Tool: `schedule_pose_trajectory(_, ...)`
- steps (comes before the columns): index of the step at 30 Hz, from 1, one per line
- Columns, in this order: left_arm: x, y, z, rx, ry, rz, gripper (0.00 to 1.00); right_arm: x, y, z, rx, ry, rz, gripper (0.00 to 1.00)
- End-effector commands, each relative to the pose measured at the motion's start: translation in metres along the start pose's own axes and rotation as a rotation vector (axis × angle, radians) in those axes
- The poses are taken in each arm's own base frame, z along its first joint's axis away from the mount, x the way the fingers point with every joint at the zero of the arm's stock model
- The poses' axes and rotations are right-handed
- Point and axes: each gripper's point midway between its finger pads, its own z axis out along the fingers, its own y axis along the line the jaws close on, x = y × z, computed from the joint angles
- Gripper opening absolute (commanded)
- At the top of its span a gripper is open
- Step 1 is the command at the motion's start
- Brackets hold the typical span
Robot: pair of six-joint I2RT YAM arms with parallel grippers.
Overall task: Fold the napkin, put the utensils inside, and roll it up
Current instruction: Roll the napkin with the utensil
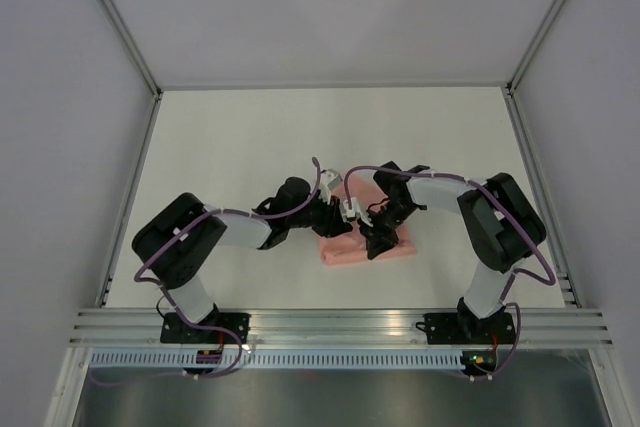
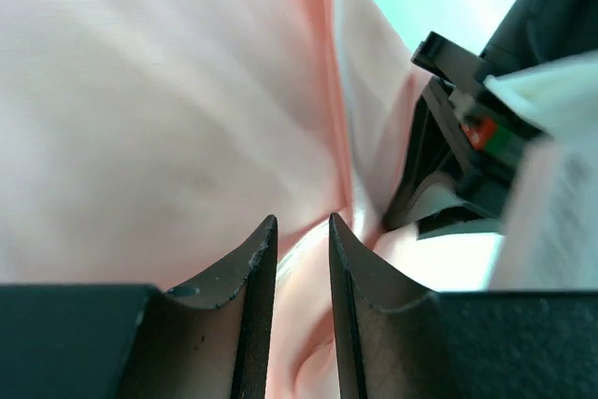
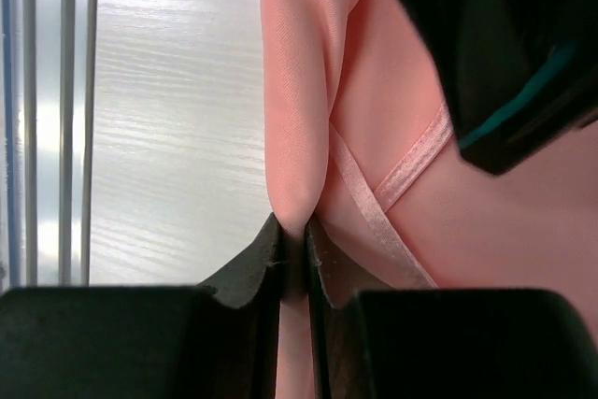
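Observation:
The pale pink napkin (image 1: 340, 253) lies bunched in a small folded bundle at the middle of the table, under both grippers. My left gripper (image 1: 338, 219) hovers over its left part. In the left wrist view its jaws stand apart (image 2: 303, 231) with loose pink cloth (image 2: 168, 119) showing in the gap, not pinched. My right gripper (image 1: 376, 235) is at the bundle's right side. In the right wrist view it is (image 3: 295, 235) shut on a rounded fold of the napkin (image 3: 299, 91), with a hemmed edge (image 3: 374, 212) beside it. The utensils are hidden.
The white table (image 1: 250, 147) is boxed in by pale walls and a metal frame. An aluminium rail (image 1: 340, 322) runs along the near edge, and its slats (image 3: 47, 119) show in front of the napkin. The two grippers are nearly touching, with the right gripper's black body (image 2: 448, 137) next to the left jaws.

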Motion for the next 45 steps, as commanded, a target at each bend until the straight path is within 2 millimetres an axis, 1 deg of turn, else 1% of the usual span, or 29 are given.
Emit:
schedule_pose_trajectory(1, -0.046, -0.003, -0.018, -0.065, -0.211, 0.098, 0.33, 0.036, 0.02, 0.008, -0.136, 0.084, 0.122, 0.0)
schedule_pose_trajectory(2, -0.036, 0.001, -0.024, -0.083, -0.21, 0.099, 0.33, 0.032, 0.018, 0.004, -0.15, 0.074, 0.14, 0.0)
schedule_pose_trajectory(3, -0.048, -0.001, -0.031, -0.099, -0.265, 0.12, 0.33, 0.032, 0.017, 0.003, -0.165, 0.071, 0.141, 0.0)
schedule_pose_trajectory(4, -0.048, -0.001, -0.035, -0.112, -0.279, 0.135, 0.33, 0.036, 0.017, 0.005, -0.19, 0.074, 0.166, 0.01)
schedule_pose_trajectory(5, -0.038, -0.002, -0.037, -0.124, -0.271, 0.171, 0.33, 0.033, 0.015, 0.001, -0.205, 0.071, 0.184, 0.0)
schedule_pose_trajectory(6, -0.047, -0.002, -0.045, -0.17, -0.319, 0.196, 0.33, 0.034, 0.013, 0.001, -0.214, 0.071, 0.191, 0.0)
schedule_pose_trajectory(7, -0.049, -0.004, -0.047, -0.188, -0.34, 0.225, 0.33, 0.036, 0.011, 0.003, -0.23, 0.073, 0.208, 0.0)
schedule_pose_trajectory(8, -0.04, -0.011, -0.047, -0.193, -0.33, 0.279, 0.33, 0.034, 0.008, 0.0, -0.234, 0.071, 0.221, 0.0)
schedule_pose_trajectory(9, -0.045, -0.012, -0.051, -0.231, -0.358, 0.304, 0.34, 0.034, 0.007, 0.0, -0.239, 0.072, 0.226, 0.01)
schedule_pose_trajectory(10, -0.043, -0.015, -0.05, -0.245, -0.357, 0.335, 0.35, 0.035, 0.003, 0.001, -0.247, 0.072, 0.235, 0.0)
schedule_pose_trajectory(11, -0.035, -0.032, -0.045, -0.229, -0.337, 0.423, 0.36, 0.034, 0.004, 0.0, -0.255, 0.072, 0.249, 0.01)
schedule_pose_trajectory(12, -0.035, -0.034, -0.044, -0.258, -0.333, 0.463, 0.37, 0.034, 0.003, 0.0, -0.262, 0.07, 0.255, 0.0)
schedule_pose_trajectory(13, -0.027, -0.04, -0.039, -0.258, -0.304, 0.502, 0.37, 0.035, 0.003, 0.001, -0.271, 0.073, 0.265, 0.01)
schedule_pose_trajectory(14, -0.02, -0.056, -0.032, -0.235, -0.264, 0.606, 0.38, 0.034, 0.001, 0.0, -0.273, 0.072, 0.269, 0.0)
schedule_pose_trajectory(15, -0.017, -0.06, -0.029, -0.244, -0.248, 0.648, 0.38, 0.035, 0.001, 0.001, -0.28, 0.073, 0.279, 0.0)
schedule_pose_trajectory(16, -0.003, -0.07, -0.022, -0.219, -0.209, 0.696, 0.38, 0.035, -0.001, 0.001, -0.278, 0.071, 0.279, 0.0)
schedule_pose_trajectory(19, 0.009, -0.077, -0.011, -0.238, -0.137, 0.832, 0.43, 0.036, -0.002, 0.001, -0.285, 0.071, 0.297, 0.0)
schedule_pose_trajectory(20, 0.019, -0.08, -0.004, -0.238, -0.099, 0.906, 0.43, 0.038, -0.001, 0.002, -0.288, 0.074, 0.304, 0.01)
schedule_pose_trajectory(22, 0.024, -0.087, 0.003, -0.233, -0.08, 0.986, 0.45, 0.04, -0.003, 0.003, -0.287, 0.08, 0.308, 0.0)
schedule_pose_trajectory(23, 0.033, -0.08, 0.008, -0.252, -0.048, 1.011, 0.47, 0.042, -0.003, 0.004, -0.287, 0.082, 0.314, 0.0)
schedule_pose_trajectory(25, 0.035, -0.078, 0.015, -0.256, -0.028, 1.047, 0.48, 0.043, -0.004, 0.004, -0.287, 0.083, 0.322, 0.0)
schedule_pose_trajectory(26, 0.043, -0.072, 0.019, -0.257, -0.003, 1.059, 0.49, 0.044, -0.004, 0.004, -0.287, 0.084, 0.324, 0.0)
schedule_pose_trajectory(29, 0.053, -0.068, 0.025, -0.244, 0.025, 1.088, 0.5, 0.045, -0.004, 0.004, -0.29, 0.084, 0.331, 0.0)
schedule_pose_trajectory(33, 0.059, -0.062, 0.03, -0.249, 0.048, 1.127, 0.51, 0.046, -0.005, 0.003, -0.286, 0.084, 0.336, 0.0)
schedule_pose_trajectory(36, 0.062, -0.064, 0.034, -0.225, 0.059, 1.141, 0.51, 0.046, -0.006, 0.003, -0.289, 0.084, 0.339, 0.01)
schedule_pose_trajectory(37, 0.068, -0.061, 0.036, -0.219, 0.095, 1.146, 0.51, 0.045, -0.006, 0.003, -0.288, 0.085, 0.338, 0.01)
schedule_pose_trajectory(40, 0.08, -0.065, 0.041, -0.168, 0.138, 1.134, 0.48, 0.046, -0.007, 0.003, -0.291, 0.084, 0.344, 0.01)
schedule_pose_trajectory(41, 0.087, -0.063, 0.04, -0.153, 0.17, 1.129, 0.46, 0.045, -0.007, 0.003, -0.292, 0.082, 0.339, 0.0)
schedule_pose_trajectory(45, 0.104, -0.06, 0.041, -0.123, 0.233, 1.085, 0.39, 0.046, -0.008, 0.003, -0.297, 0.081, 0.346, 0.01)
